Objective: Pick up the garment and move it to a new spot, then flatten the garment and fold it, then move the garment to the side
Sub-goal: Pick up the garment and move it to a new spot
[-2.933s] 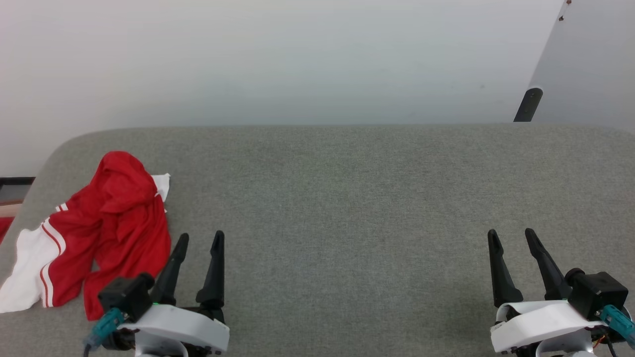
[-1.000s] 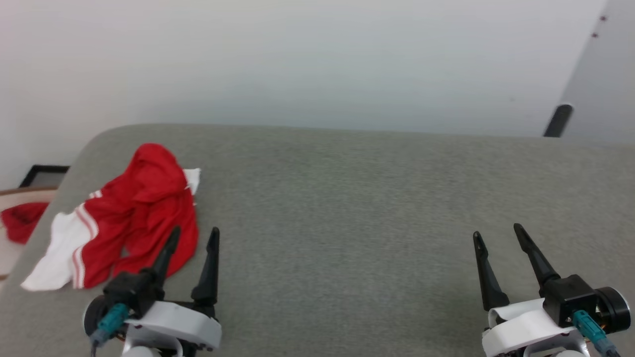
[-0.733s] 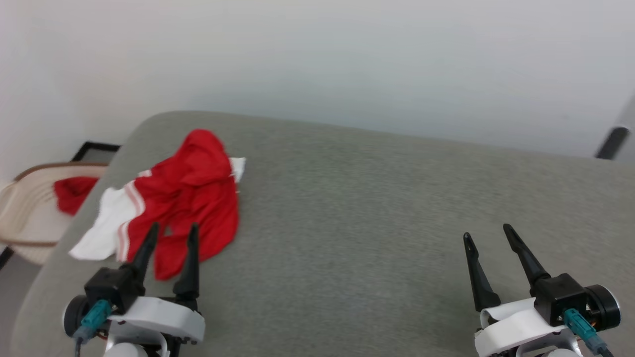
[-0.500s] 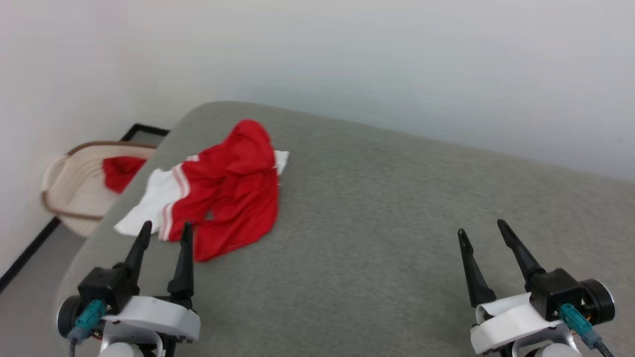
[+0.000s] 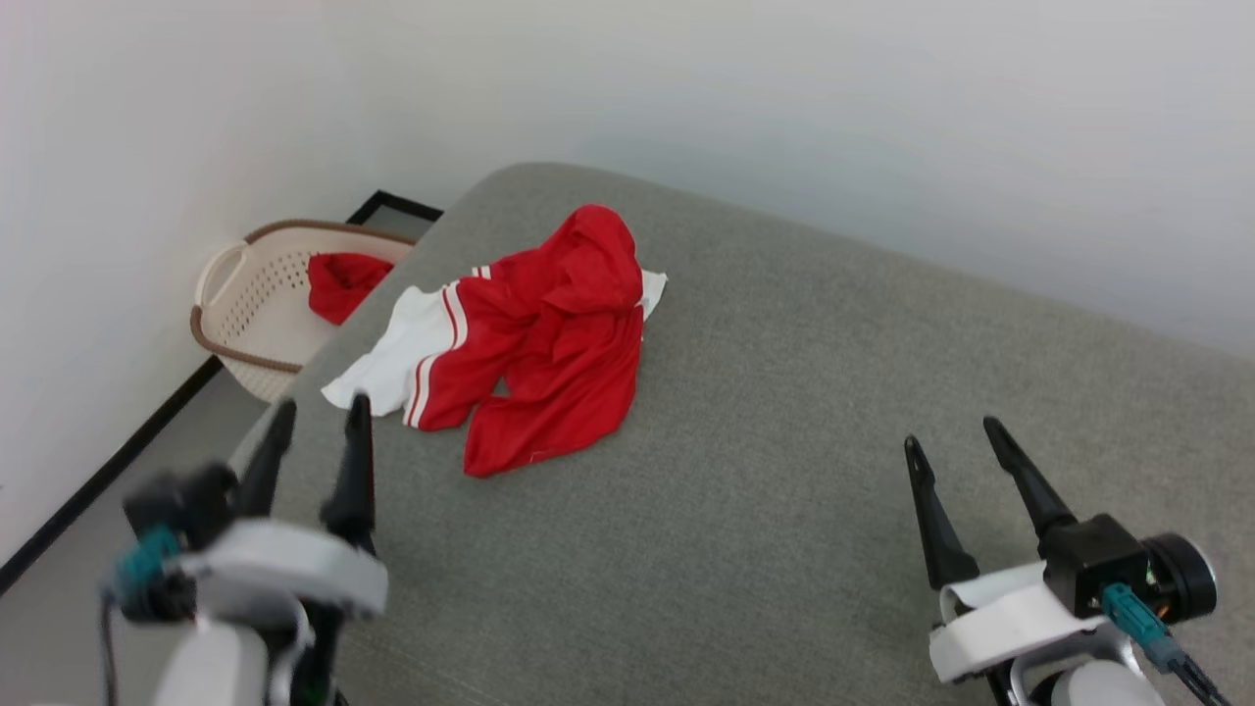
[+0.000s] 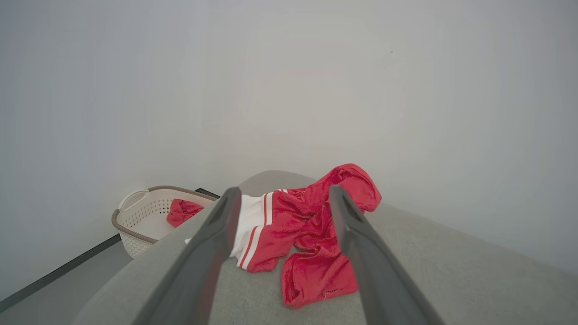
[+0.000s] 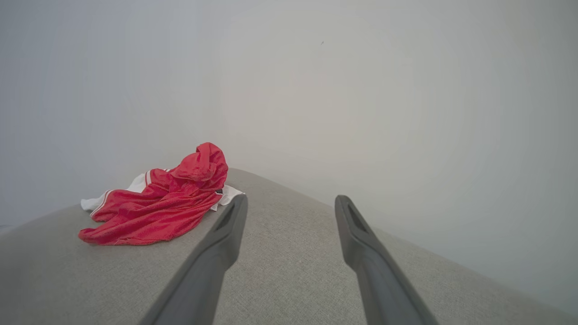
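Nearest the camera, the white-bodied left end effector [image 5: 322,406] hovers by the near left edge of the counter, its 2 long dark fingers spread and empty. It is blurred in the head view, so its height over the surface is hard to judge. The matching right end effector [image 5: 951,434] hangs over the near right side, likewise parted with nothing held, well apart from any cloth.

Under both stretches the grey fabric-covered counter with rounded corners [image 5: 784,471]. Toward its far left corner lies the garment [image 5: 549,333], a crumpled red jersey-style shirt with white short sleeves and red-and-white striped trim, 1 white sleeve trailing toward the left edge. The left wrist view frames it between that arm's fingers.

Past that edge, on the floor, a cream perforated plastic basket [image 5: 227,345] holds a small plain red cloth bundle [image 5: 338,282].

Step 1, the pickup, looks not yet begun. Next, the left arm should likely reach forward and down onto a raised red fold, then pinch it.
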Motion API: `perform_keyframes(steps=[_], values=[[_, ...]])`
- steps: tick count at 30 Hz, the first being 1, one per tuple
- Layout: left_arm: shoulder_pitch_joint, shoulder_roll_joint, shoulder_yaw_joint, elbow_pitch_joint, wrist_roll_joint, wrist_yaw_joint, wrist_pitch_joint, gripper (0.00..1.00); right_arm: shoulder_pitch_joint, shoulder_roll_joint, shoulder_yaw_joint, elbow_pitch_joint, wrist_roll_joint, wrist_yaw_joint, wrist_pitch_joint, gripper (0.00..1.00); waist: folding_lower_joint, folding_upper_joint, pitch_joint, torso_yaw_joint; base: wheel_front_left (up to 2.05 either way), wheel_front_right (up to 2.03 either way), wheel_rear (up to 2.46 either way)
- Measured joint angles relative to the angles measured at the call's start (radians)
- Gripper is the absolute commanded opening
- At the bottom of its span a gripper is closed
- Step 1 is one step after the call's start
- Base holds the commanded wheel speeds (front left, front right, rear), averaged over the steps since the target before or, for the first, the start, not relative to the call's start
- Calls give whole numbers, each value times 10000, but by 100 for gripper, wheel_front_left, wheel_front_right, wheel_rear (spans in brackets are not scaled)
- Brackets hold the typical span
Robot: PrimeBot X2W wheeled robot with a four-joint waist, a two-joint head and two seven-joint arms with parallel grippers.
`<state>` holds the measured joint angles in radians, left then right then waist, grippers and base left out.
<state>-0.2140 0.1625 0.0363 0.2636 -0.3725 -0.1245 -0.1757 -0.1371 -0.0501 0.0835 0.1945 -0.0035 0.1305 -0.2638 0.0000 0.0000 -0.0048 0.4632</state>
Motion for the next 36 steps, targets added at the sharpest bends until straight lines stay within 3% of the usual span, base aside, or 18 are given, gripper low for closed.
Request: perform_keyframes(steps=[8, 18, 24, 30, 36], values=[[-2257, 1313, 2, 169, -1542, -40, 3033, 100, -717, -10, 38, -211, -472, 2, 77, 100, 0, 0, 899, -256, 0, 0, 0], [-4891, 2750, 115, 1185, -2930, -44, 6422, 100, -1560, -217, 171, -564, -589, 2, 148, 100, 0, 0, 2460, -1217, 0, 0, 0], [-5903, 3219, -58, 2038, -3442, -35, 8146, 100, -1970, -314, 280, -673, -570, 2, 150, 100, 0, 0, 3390, -1909, 0, 0, 0], [-6615, 3390, -234, 2974, -3674, 261, 9426, 100, -2304, -359, 464, -809, -525, 2, 144, 100, 0, 0, 4274, -2554, 0, 0, 0], [-6929, 3484, -395, 3812, -3682, 506, 10076, 100, -2469, -384, 502, -899, -500, 2, 132, 100, 0, 0, 4943, -3175, 0, 0, 0]])
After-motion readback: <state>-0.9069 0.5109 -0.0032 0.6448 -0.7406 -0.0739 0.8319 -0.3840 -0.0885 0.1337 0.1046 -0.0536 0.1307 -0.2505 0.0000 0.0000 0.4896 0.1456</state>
